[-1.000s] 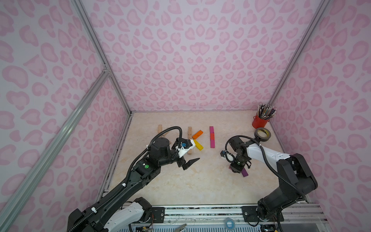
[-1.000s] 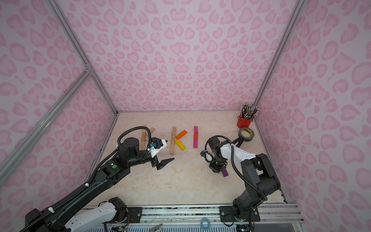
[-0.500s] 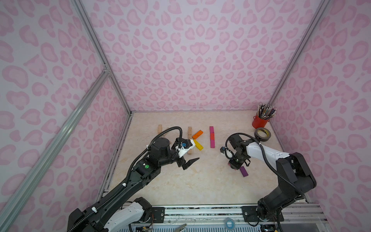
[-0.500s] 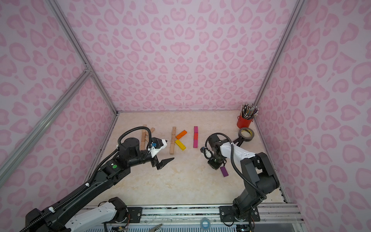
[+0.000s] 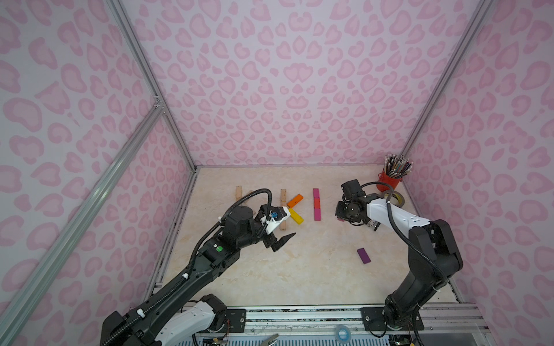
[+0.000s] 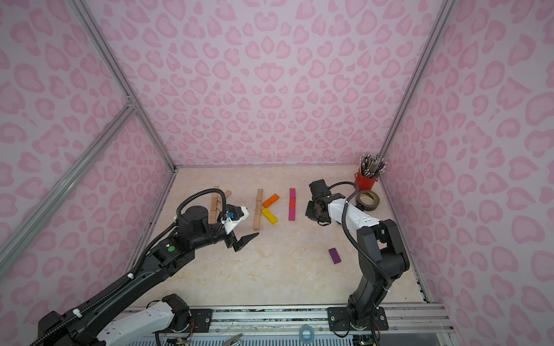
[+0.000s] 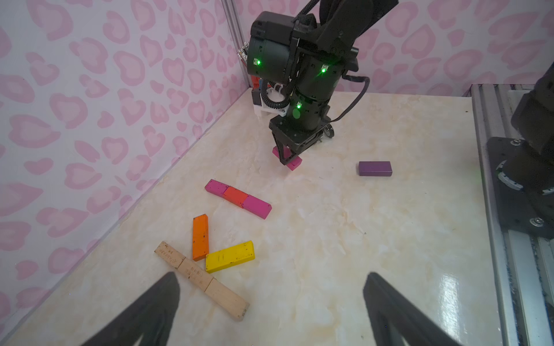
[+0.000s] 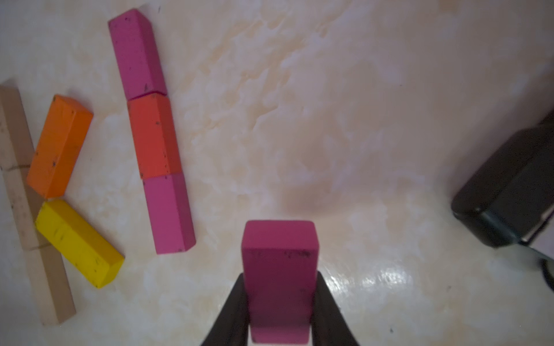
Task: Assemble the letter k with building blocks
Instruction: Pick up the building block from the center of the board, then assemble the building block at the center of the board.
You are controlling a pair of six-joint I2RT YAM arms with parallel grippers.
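R gripper (image 8: 280,275) pinches 1 magenta block (image 8: 280,254); L gripper (image 7: 271,274) spread; 1 purple block (image 7: 375,168) lies apart.

We see pink walls (image 5: 296,75) printed with darker pink, heart-like blotches closing in three sides. They are joined at the corners by bare aluminium struts (image 5: 144,69), with another strut crossing one side wall. Below them lies a cream, marbled counter (image 5: 299,275), edged at the near side by a grey metal rail (image 5: 299,313), and soft, even light leaves a white sheen (image 8: 386,275) on it.
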